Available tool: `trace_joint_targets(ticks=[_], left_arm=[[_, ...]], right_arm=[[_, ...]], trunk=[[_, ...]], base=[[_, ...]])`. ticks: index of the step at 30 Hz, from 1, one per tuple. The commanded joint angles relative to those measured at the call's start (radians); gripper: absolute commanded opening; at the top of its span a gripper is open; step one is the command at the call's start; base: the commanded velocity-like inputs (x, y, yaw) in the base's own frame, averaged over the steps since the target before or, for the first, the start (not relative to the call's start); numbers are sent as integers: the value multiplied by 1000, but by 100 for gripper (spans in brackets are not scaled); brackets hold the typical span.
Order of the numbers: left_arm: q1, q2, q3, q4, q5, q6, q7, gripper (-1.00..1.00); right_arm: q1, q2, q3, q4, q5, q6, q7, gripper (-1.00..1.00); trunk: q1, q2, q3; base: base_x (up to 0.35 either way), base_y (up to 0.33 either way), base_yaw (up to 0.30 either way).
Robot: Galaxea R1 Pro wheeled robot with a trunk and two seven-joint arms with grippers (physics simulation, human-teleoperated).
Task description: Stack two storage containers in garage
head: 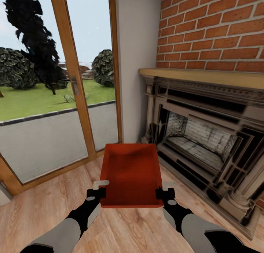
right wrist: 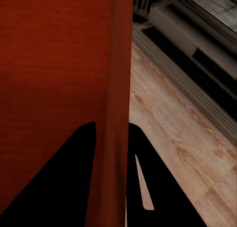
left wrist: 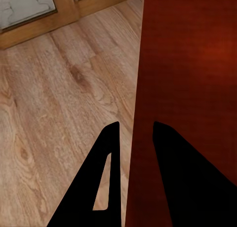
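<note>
Room: living room, brick fireplace (head: 205,135) at two o'clock, glass door (head: 55,91) at ten o'clock, wood plank floor (head: 128,227) underneath.
Container: orange-red storage container (head: 131,174) is hanging dead ahead at twelve o'clock, clear of the planks.
Left claw (left wrist: 133,133): pinching the bin's left wall, one finger each side.
Right claw (right wrist: 111,133): clamping the right wall likewise.
Advice: keeping both arms level and matched while turning, likely avoiding the hearth and twisting.

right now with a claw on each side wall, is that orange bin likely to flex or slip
The bin probably stays stiff: its walls look straight where the left claw and right claw pinch them. The smooth, plain walls could slip. It is empty, so likely light.
</note>
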Motion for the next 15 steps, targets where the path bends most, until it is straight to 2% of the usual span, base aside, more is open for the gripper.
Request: trace_joint_targets(ticks=[1, 15], left_arm=[[-1, 1, 12, -3, -8, -37, 25, -100], [-1, 1, 12, -3, -8, -37, 25, -100]], right_arm=[[0, 0, -35, 4, -4, -2, -9, -100], [0, 0, -35, 4, -5, -2, -9, -100]], trunk=[[0, -1, 1], [0, -1, 23]], base=[[0, 0, 0], [0, 0, 0]])
